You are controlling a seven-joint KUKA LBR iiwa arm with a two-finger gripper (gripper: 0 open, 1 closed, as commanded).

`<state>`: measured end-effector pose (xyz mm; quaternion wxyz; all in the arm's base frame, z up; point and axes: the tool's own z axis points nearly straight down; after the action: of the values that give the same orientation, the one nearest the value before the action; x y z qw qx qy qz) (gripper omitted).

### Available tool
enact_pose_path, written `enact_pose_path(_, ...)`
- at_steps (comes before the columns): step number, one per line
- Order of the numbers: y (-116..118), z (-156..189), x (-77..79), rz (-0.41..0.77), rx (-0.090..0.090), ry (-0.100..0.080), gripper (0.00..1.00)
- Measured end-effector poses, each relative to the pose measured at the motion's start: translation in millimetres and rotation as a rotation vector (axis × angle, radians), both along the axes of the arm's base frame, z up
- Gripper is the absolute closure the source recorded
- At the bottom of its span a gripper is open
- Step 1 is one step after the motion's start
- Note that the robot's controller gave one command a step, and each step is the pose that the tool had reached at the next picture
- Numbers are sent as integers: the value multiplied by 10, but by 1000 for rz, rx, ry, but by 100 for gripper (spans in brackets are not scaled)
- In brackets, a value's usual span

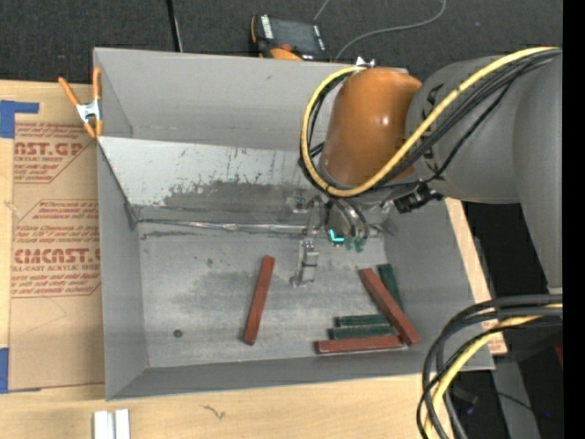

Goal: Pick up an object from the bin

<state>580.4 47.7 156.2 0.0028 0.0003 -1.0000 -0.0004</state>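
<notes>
My gripper [306, 271] hangs low over the middle of the bin floor, under the orange-covered wrist, with nothing seen in it. A long red-brown stick [258, 300] lies just to its left, slanting toward the front. To its right, a second red-brown stick [389, 307] lies diagonally with a dark green stick [391, 284] beside it.
Along the front right of the bin floor lie another dark green stick [362, 321] and a red-brown stick [358, 344], both flat and nearly parallel to the front wall. The arm and its cables cover the bin's right back corner.
</notes>
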Motion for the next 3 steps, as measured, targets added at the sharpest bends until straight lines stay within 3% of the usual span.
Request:
enact_pose_path(1, 540, -889, -257, 525, 4, -2, 0)
enact_pose_path(2, 585, -558, -467, 778, 3, -8, 0)
enact_pose_path(3, 720, -503, -399, 908, 3, -9, 0)
